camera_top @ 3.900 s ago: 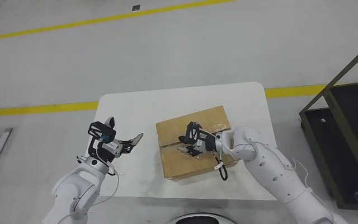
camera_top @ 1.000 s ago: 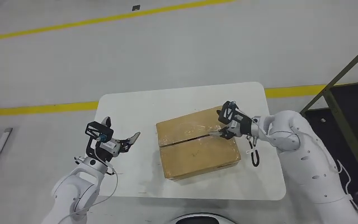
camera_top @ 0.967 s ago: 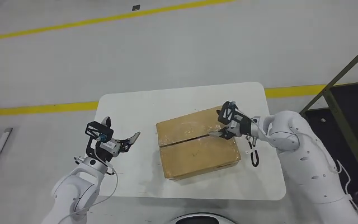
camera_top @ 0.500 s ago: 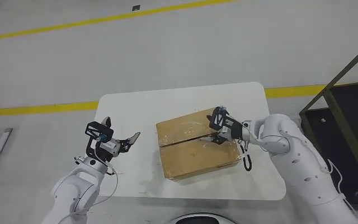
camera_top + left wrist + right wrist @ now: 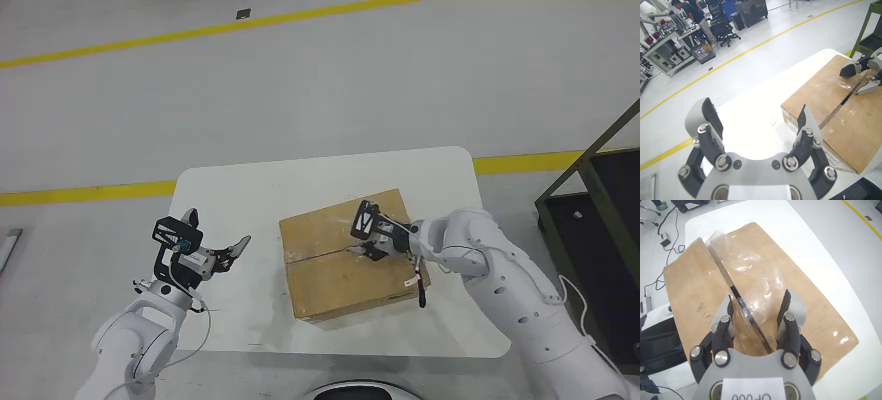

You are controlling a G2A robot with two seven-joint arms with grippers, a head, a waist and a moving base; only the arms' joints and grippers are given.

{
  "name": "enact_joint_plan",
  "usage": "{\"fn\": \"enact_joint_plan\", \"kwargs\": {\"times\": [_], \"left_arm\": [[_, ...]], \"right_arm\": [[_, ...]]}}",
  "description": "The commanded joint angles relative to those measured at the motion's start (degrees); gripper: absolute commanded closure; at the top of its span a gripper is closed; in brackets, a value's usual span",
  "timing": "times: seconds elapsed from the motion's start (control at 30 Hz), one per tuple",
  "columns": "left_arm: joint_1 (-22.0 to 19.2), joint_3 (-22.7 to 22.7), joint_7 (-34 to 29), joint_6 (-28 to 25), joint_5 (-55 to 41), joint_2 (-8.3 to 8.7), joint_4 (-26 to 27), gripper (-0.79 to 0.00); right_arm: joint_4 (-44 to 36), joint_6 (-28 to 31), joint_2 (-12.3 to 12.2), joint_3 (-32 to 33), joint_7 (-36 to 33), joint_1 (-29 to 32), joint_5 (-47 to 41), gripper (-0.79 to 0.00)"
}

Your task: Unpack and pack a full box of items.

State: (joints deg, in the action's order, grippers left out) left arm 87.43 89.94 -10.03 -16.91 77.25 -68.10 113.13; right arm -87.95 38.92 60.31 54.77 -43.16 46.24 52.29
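The cardboard box [image 5: 335, 285] sits mid-counter [image 5: 230, 190], its flaps down and clear tape [image 5: 757, 275] crinkled along the seam. The right hand [image 5: 358, 235] straddles that seam, spread open and gripping nothing. The left hand [image 5: 222, 230] hovers beside the box, wide open and empty.

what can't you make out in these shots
- Contents of the box: the flaps are nearly shut, and the dark slit at the seam in the right wrist view reveals nothing inside.
- Whether the right jaws touch the raised flap edge: in the right wrist view, crumpled clear tape lies over it.
- Label on the box end: in the left wrist view the print is too small, and it sits partly behind the left jaws.
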Motion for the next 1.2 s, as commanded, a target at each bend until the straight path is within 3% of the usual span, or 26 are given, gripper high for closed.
{"fn": "enact_joint_plan", "kwargs": {"times": [0.0, 0.33, 0.43, 0.47, 0.73, 1.17], "left_arm": [[0.0, 0.0, 0.0, 0.0, 0.0, 0.00, 0.0, -0.785], [0.0, 0.0, 0.0, 0.0, 0.0, 0.00, 0.0, -0.785], [0.0, 0.0, 0.0, 0.0, 0.0, 0.00, 0.0, -0.785], [0.0, 0.0, 0.0, 0.0, 0.0, 0.00, 0.0, -0.785], [0.0, 0.0, 0.0, 0.0, 0.0, 0.00, 0.0, -0.785], [0.0, 0.0, 0.0, 0.0, 0.0, 0.00, 0.0, -0.785]], "right_arm": [[0.4, -0.3, 0.2, -0.6, 0.1, -0.4, 0.4, -0.379], [2.4, -1.9, 0.9, -2.6, -0.4, -2.0, 1.0, -0.222], [2.9, -2.3, 1.1, -2.9, -0.3, -2.2, 1.0, -0.108], [3.1, -2.3, 1.1, -3.0, -0.3, -2.3, 1.0, 0.000], [3.5, -3.7, 1.1, -0.5, 3.4, -2.4, -3.3, 0.000], [1.9, -0.8, -0.2, 7.0, 6.8, 0.5, -14.6, 0.000]]}}
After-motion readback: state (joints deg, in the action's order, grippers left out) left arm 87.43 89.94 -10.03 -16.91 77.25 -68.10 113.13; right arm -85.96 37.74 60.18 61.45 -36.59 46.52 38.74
